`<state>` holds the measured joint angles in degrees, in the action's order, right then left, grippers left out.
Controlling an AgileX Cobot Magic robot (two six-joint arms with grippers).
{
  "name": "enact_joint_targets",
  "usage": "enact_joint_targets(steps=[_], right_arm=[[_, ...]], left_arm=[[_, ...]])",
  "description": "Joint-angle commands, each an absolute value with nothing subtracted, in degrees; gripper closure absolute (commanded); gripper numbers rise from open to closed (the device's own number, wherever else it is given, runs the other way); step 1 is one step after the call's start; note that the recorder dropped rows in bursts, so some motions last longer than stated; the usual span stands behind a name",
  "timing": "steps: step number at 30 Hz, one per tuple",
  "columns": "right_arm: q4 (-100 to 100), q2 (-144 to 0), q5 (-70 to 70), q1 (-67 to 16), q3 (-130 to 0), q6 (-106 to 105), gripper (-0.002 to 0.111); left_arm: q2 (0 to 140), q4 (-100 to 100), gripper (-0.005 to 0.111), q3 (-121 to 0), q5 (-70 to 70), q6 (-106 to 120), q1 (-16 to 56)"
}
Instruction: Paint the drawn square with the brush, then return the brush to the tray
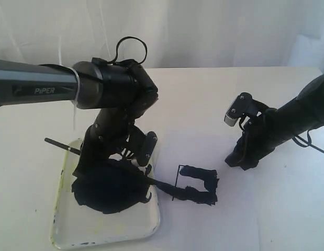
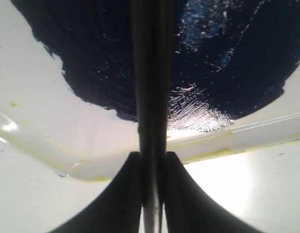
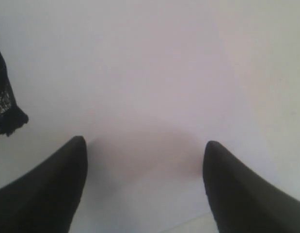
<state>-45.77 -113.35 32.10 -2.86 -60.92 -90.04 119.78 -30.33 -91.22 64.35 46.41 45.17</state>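
1. My left gripper (image 2: 152, 158) is clamped on the brush (image 2: 150, 73), fingers tight on either side of the thin shaft. The right gripper (image 3: 145, 150) stands wide apart and holds nothing, over bare paper (image 3: 150, 73).
2. The brush slants out over the rim of the tray (image 1: 62, 230), its tip at the left edge of the drawn square (image 1: 196, 184), which is only partly filled.
3. My worry is that the thin shaft could pivot in the pinch under pressure and smear beyond the outline, or drip as it crosses the rim.
4. The only writing I can read is the PiPER lettering (image 1: 44, 90) on the left arm (image 1: 99, 89).

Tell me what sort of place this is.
Probably a robotics lab bench set up for a painting trial, not a studio. A grey-and-black robot arm and a second black arm reach over a white-covered table before a white curtain, with a white shallow tray of blue-black paint and a thin black paintbrush.
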Motion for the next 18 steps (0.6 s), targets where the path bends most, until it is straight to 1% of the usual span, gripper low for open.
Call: enact_joint_targets(steps=[1, 18], right_arm=[[-43.9, -114.4, 31.1, -2.8, -60.5, -89.9, 0.044], [-43.9, -114.4, 31.1, -2.8, -60.5, -89.9, 0.044]], left_arm=[[119.3, -35.2, 0.107, -90.8, 69.2, 44.0, 46.3], [119.3, -40.5, 0.107, -90.8, 68.6, 40.4, 47.6]])
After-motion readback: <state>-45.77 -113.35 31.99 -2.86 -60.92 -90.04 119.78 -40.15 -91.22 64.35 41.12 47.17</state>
